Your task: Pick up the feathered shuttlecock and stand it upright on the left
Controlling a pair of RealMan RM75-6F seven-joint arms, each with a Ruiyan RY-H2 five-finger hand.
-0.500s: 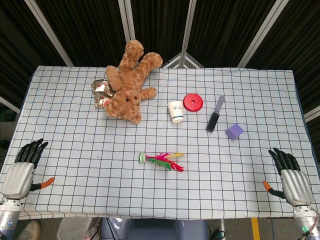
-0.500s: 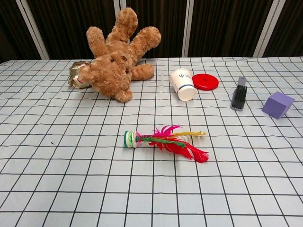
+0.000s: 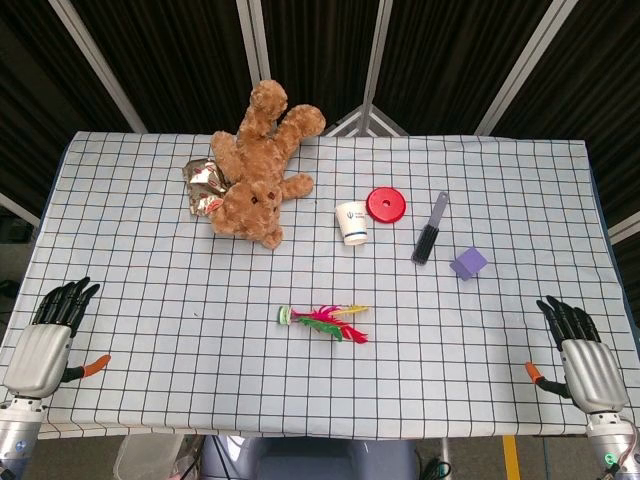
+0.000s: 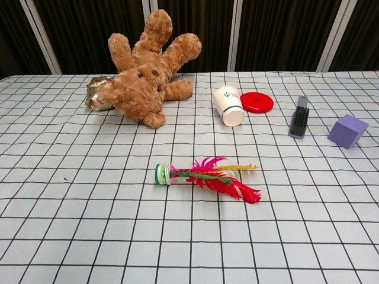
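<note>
The feathered shuttlecock (image 3: pixel 323 321) (image 4: pixel 204 174) lies on its side near the middle of the checked tablecloth, its green and white base pointing left and its red, pink and yellow feathers pointing right. My left hand (image 3: pixel 47 339) hovers over the table's front left corner, fingers apart, holding nothing. At the front right corner my right hand (image 3: pixel 579 350) hovers the same way, empty. Both hands are far from the shuttlecock and show only in the head view.
A brown teddy bear (image 3: pixel 261 167) lies at the back left over a shiny foil packet (image 3: pixel 203 186). A paper cup (image 3: pixel 351 222), red lid (image 3: pixel 386 205), dark brush (image 3: pixel 430 230) and purple block (image 3: pixel 467 263) sit at centre right.
My left hand has shifted very slightly. Nothing else has moved.
</note>
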